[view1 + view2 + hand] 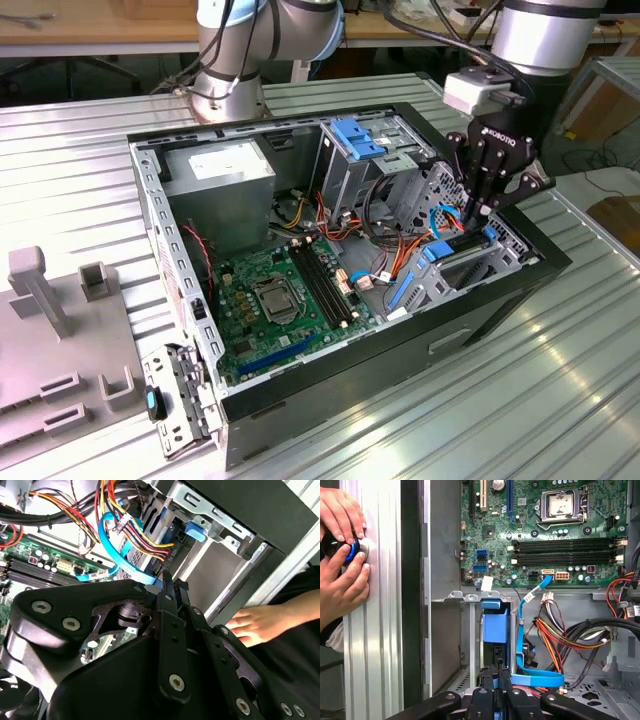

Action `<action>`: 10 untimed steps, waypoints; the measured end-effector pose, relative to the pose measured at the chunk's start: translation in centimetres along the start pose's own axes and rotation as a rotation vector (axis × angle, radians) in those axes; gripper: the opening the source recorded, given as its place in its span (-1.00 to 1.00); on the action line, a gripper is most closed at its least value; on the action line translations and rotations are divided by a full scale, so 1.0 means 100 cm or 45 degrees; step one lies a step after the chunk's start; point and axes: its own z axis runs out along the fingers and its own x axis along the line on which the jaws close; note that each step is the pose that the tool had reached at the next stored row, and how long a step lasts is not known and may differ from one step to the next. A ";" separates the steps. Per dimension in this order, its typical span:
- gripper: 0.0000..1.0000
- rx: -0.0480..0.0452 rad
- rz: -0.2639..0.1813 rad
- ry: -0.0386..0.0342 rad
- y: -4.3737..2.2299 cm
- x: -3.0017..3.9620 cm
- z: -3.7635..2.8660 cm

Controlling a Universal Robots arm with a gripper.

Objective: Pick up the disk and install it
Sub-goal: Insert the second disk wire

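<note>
The disk's blue carrier point(495, 625) sits inside the drive cage at the front end of the open computer case point(500, 300). In the exterior view the disk point(440, 252) lies low in that cage, blue rails showing. My gripper point(476, 218) hangs just above it, fingers drawn together most likely with something between them. In both wrist views the black fingertips point(490, 672) point down at the cage. The gripper point(172, 582) stands next to a light-blue flat cable point(112, 555), and a blue tab point(196, 530) on the cage shows beyond it.
The motherboard point(280, 300) and power supply point(220, 175) fill the case. Bundled coloured wires point(560, 630) and a blue flat cable point(530, 677) crowd the cage. A person's hands point(340, 575) rest on a blue button outside the case wall. A grey fixture point(60, 340) lies at the exterior view's left.
</note>
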 end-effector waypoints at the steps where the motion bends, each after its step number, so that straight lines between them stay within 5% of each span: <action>1: -0.68 0.000 0.001 -0.0245 0.0004 0.0024 0.0007; 2: -0.68 0.001 0.002 -0.0449 0.0014 0.0048 0.0013; 8: -0.68 0.002 0.002 -0.0561 0.0020 0.0106 0.0028; 10: -0.68 0.018 0.006 -0.0703 0.0021 0.0112 0.0029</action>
